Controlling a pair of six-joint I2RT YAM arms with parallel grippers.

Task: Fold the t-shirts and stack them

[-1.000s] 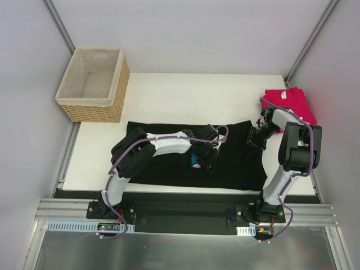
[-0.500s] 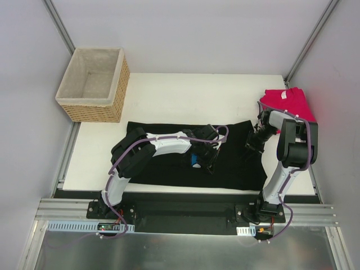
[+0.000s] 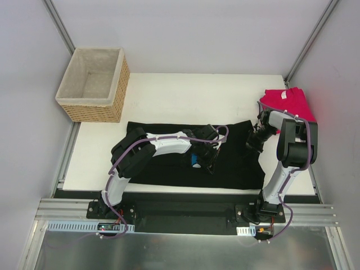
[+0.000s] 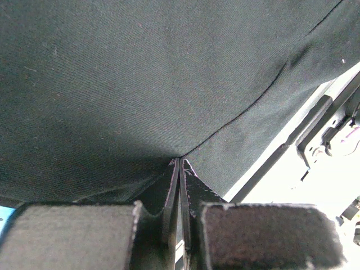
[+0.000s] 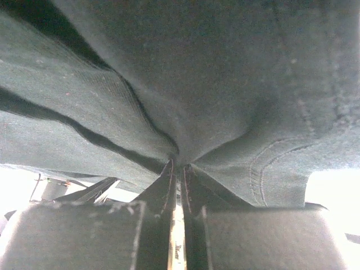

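Left end effector clamped, right end effector clamped

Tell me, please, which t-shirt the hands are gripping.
The black t-shirt, spread flat: the left hand and right hand both pinch it. The pinkish-red t-shirt lies ungripped, far right.

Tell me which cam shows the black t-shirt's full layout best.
Top external: the whole black t-shirt lies spread along the near side of the table. Left wrist shows only close-up black cloth pinched in the shut left tool; right wrist shows only bunched folds gathered into the shut right tool.
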